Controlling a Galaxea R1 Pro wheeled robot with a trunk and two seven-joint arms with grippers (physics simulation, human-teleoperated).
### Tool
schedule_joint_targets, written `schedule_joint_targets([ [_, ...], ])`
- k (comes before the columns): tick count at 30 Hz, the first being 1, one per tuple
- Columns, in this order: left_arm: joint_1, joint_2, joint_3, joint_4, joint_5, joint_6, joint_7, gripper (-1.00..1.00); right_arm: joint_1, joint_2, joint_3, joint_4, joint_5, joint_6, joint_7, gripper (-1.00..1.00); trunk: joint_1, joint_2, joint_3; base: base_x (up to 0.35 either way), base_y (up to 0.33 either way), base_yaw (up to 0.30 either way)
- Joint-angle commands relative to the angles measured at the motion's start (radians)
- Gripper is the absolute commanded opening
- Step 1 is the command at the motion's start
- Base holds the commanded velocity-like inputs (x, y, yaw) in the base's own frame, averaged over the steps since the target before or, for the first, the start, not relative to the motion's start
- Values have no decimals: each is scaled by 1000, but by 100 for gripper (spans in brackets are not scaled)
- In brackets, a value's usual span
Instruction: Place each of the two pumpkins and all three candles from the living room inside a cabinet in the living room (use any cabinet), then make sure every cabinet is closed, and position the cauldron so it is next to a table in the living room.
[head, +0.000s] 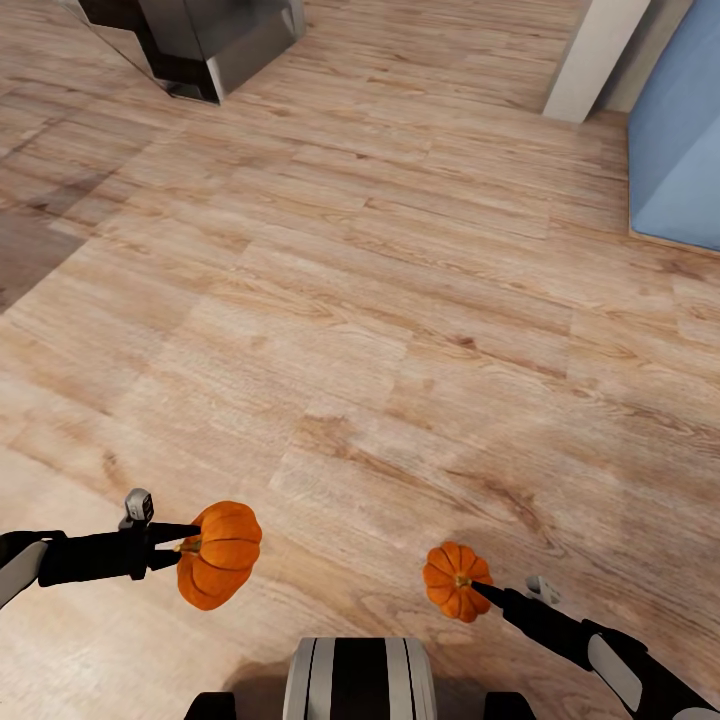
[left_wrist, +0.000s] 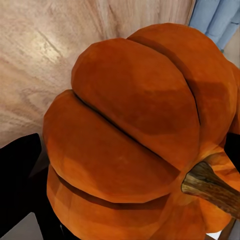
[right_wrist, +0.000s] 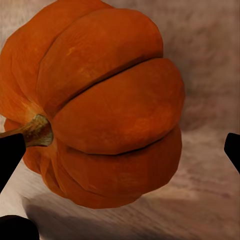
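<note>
Holding one pumpkin per arm above a bare wood-plank floor (head: 380, 330). Left to right in the head view:

- Left tool (head: 176, 541), at about 8 o'clock: dark fingers standing apart at the stem of the left pumpkin (head: 219, 554). Pumpkin carried clear of the floor, stem pointing back toward the arm. Left wrist view: same pumpkin (left_wrist: 135, 135) close up, ribbed orange body, brown stem (left_wrist: 210, 186) toward one corner, black finger (left_wrist: 20, 185) beside it.
- Robot base (head: 358, 680), at 6 o'clock: grey and black, between the two arms.
- Right tool (head: 478, 588), at about 5 o'clock: fingers standing wide apart, one at the stem of the right pumpkin (head: 456, 581). Pumpkin likewise off the floor, appearing smaller than the left one. Right wrist view: this pumpkin (right_wrist: 100, 105) side-on, stem (right_wrist: 36, 131) meeting a black fingertip (right_wrist: 9, 155).

Surroundings, head view:

- Grey metallic unit (head: 195, 40) at 11 o'clock, standing on the floor.
- White post (head: 597, 55) at 1 o'clock.
- Blue panel (head: 680, 130) at 2 o'clock, just beside the post.

Both pumpkins well apart from each other, on either side of the base.
</note>
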Motion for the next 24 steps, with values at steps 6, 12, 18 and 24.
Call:
schedule_joint_targets([
  [6,-1,1,-4,1,5,6,-2,-100,0,-1,4,0,-9,7,-1,100,1,-1,-12,0,0,0],
  [12,-1,1,-4,1,5,6,-2,-100,0,-1,4,0,-8,7,-1,100,2,-1,-20,0,0,0],
  [18,-1,1,-4,1,5,6,-3,-100,0,-1,4,-1,-7,7,-1,100,2,-1,-20,0,0,0],
  [24,-1,1,-4,1,5,5,-2,-100,0,-1,4,-1,-7,7,-1,100,2,-1,-20,38,20,0],
])
